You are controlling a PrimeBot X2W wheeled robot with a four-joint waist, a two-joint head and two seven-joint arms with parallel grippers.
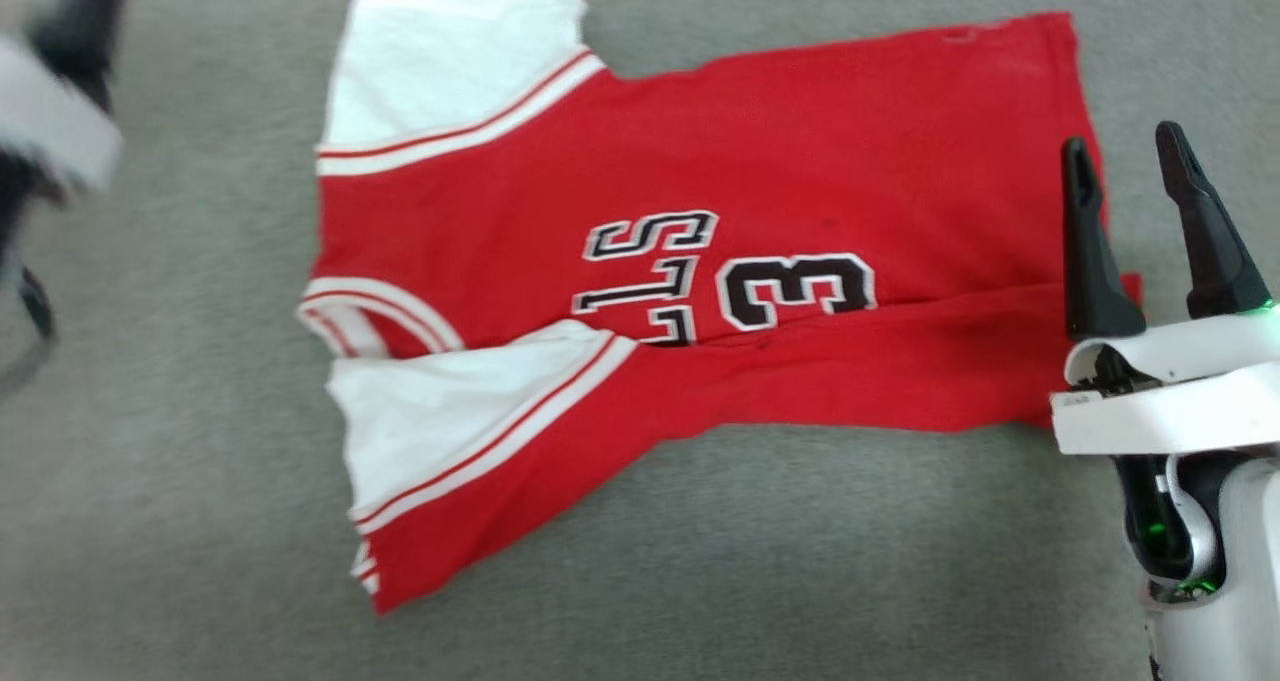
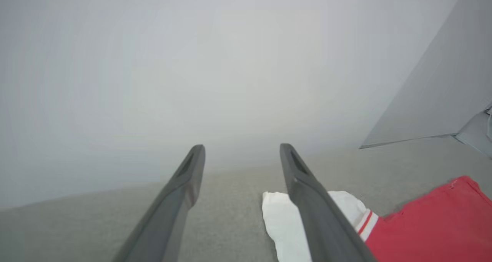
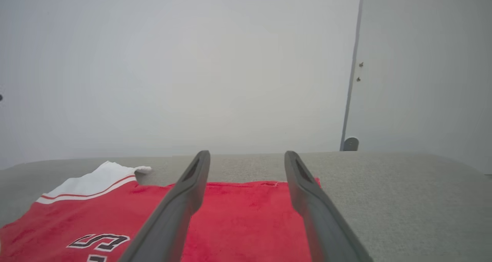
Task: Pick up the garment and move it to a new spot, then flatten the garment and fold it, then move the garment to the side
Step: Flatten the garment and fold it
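The right gripper (image 1: 1122, 141) stands with its fingers apart at the hem end of the garment (image 1: 800, 161), which spreads leftward from it over the grey surface (image 1: 800, 561), collar and white sleeves farthest away; the blurred left arm (image 1: 60, 111) lies beyond

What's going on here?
A two-armed robot is folding a bright red sports jersey with white striped trim, laid out on a grey fabric surface. One long side is already folded over the front. Both sets of jaws are open and empty: the right by the hem, the left by the sleeve end.
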